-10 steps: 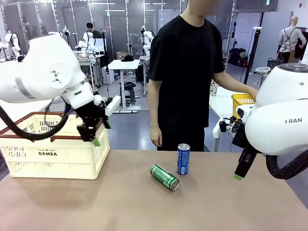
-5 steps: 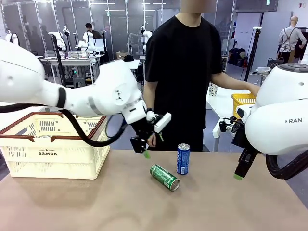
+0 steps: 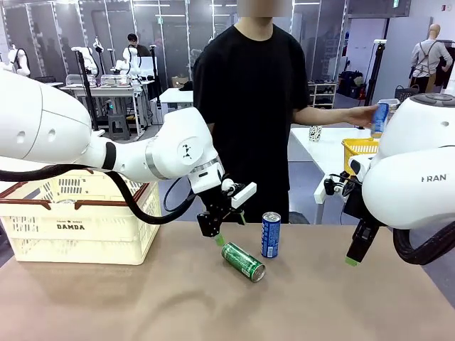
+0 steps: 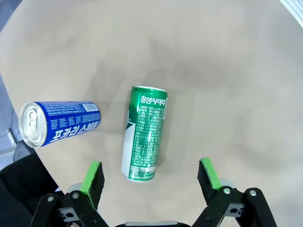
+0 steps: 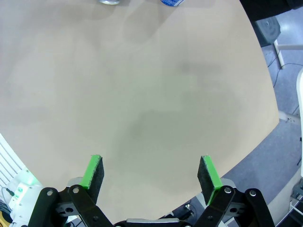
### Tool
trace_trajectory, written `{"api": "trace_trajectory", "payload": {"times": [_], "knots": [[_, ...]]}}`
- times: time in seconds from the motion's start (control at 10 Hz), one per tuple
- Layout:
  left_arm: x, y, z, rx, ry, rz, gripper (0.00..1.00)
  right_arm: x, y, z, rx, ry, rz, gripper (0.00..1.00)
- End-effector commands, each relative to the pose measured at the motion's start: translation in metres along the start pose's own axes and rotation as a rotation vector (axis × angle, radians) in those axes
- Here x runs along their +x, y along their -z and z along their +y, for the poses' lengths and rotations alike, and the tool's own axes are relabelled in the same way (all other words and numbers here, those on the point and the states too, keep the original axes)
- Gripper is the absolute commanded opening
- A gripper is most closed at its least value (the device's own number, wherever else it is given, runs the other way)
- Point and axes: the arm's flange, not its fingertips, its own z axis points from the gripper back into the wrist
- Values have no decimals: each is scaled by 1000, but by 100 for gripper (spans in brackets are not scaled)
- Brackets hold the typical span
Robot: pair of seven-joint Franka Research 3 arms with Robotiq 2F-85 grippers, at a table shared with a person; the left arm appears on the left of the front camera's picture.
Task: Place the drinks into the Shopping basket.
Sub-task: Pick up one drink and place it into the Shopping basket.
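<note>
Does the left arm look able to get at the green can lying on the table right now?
Probably yes: the open left gripper hangs just above the green can, nothing between them, and the blue can stands apart.

**Robotics laboratory.** A white left arm [image 3: 43, 128] and right arm [image 3: 419, 177] flanked a tan surface [image 3: 142, 305]. Behind it stood equipment-laden worktables [image 3: 106, 89], a white table [image 3: 174, 96], dark-framed glazed partitions [image 3: 170, 35] and another person [image 3: 133, 42] at a far bench. An open grey floor [image 3: 178, 192] ran between the stations.
</note>
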Motion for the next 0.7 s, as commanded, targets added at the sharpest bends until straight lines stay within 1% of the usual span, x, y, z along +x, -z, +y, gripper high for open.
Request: {"api": "trace_trajectory", "payload": {"times": [0.0,0.2,0.3,0.4,0.6], "knots": [[4,-4,0,27,-9,-3,100,0,0,-1,0,2,1,100],[2,0,1,5,2,-1,100,0,0,-1,0,2,1,100],[-3,10,6,-19,50,10,100,0,0,-1,0,2,1,100],[-4,19,11,-44,87,77,100,0,0,-1,0,2,1,100],[-1,28,19,-57,118,102,100,0,0,-1,0,2,1,100]]}}
